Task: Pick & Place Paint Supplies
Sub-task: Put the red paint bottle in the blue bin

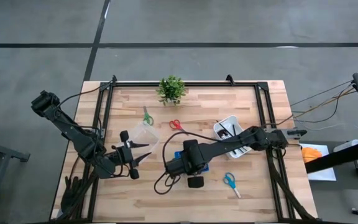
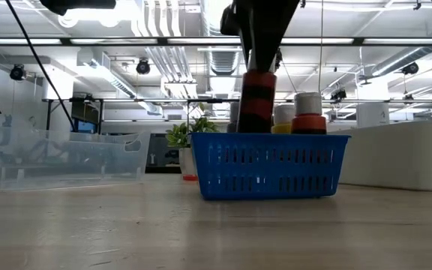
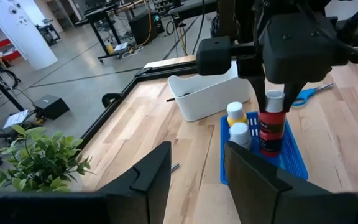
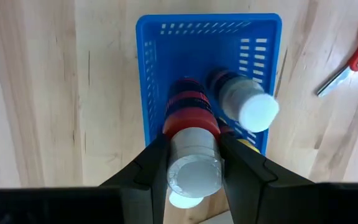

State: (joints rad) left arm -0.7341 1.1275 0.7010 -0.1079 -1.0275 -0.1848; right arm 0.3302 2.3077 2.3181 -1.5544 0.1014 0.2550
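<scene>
Red paint bottle (image 4: pixel 190 134), grey cap, upright, clamped between the two fingers of the right gripper (image 4: pixel 192 163) directly over the blue basket (image 4: pixel 146 74); the right wrist view shows the grip from above, a finger on either side of the bottle just below its cap. The low view adds what that one cannot: the bottle's lower end (image 2: pixel 256 101) stands behind the basket's front wall (image 2: pixel 268 165), though whether it touches the floor cannot be told. Already in the basket: a white-capped bottle (image 4: pixel 244 99) just beside the held one, and in the left wrist view a yellow bottle (image 3: pixel 235 114) and another white-capped one (image 3: pixel 240 134) next to the red. In the high view the basket is almost hidden under the right arm near the table's middle. Left gripper (image 1: pixel 143 153), fingers parted and holding nothing, beside the clear plastic tub (image 1: pixel 144 134) on the table's left half; its own fingers (image 3: pixel 151 171) frame the left wrist view. Seen from above: green-handled scissors (image 1: pixel 147 116) beyond the tub, red-handled scissors (image 1: pixel 176 124) at centre, blue-handled scissors (image 1: pixel 230 182) near the front edge. White bin (image 1: pixel 227 129) to the right with dark items inside, kind not discernible. Potted plant (image 1: pixel 171 89) at the table's far edge.
</scene>
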